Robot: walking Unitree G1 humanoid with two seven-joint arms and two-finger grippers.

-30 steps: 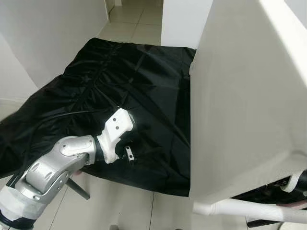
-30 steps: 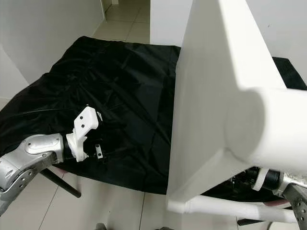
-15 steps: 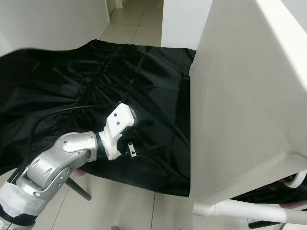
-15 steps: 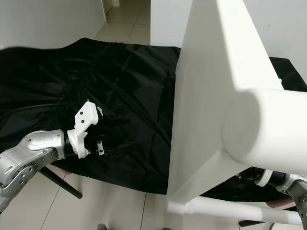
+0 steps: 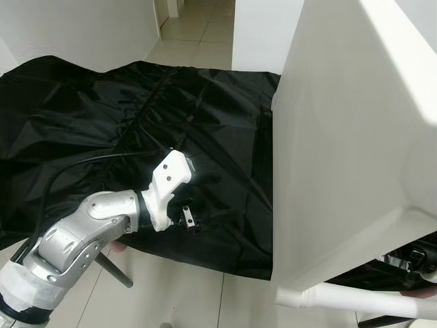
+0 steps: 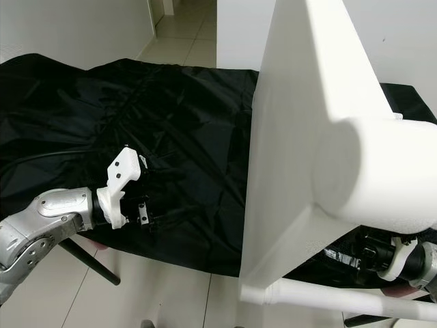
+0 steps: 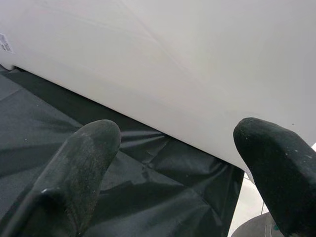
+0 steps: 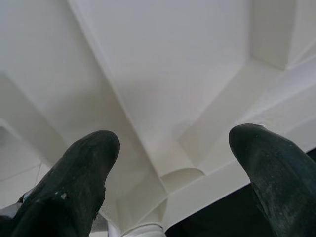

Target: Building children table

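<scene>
One white tabletop stands tilted up on its edge at the robot's right, its broad flat face turned toward the black cloth. It is plain matte white, with a thick rounded rim; a round leg juts toward the camera in the right eye view, and another turned leg lies low along the near edge above the tiled floor. The right wrist view shows its underside, with ribs meeting at a round socket.

Left gripper is spread wide, holding nothing, its fingers hovering well above the cloth and pointing at the tabletop's lower edge, near but apart from it. In the left eye view that arm reaches over the cloth's near hem, beside a dark stand leg.

Right gripper is likewise spread wide and empty, its fingers aimed about level at the underside from the right, not touching.

Cloth covers a wide low surface, its near hem hanging over bare tiles. Beyond its far edge a tiled passage runs between white walls.
</scene>
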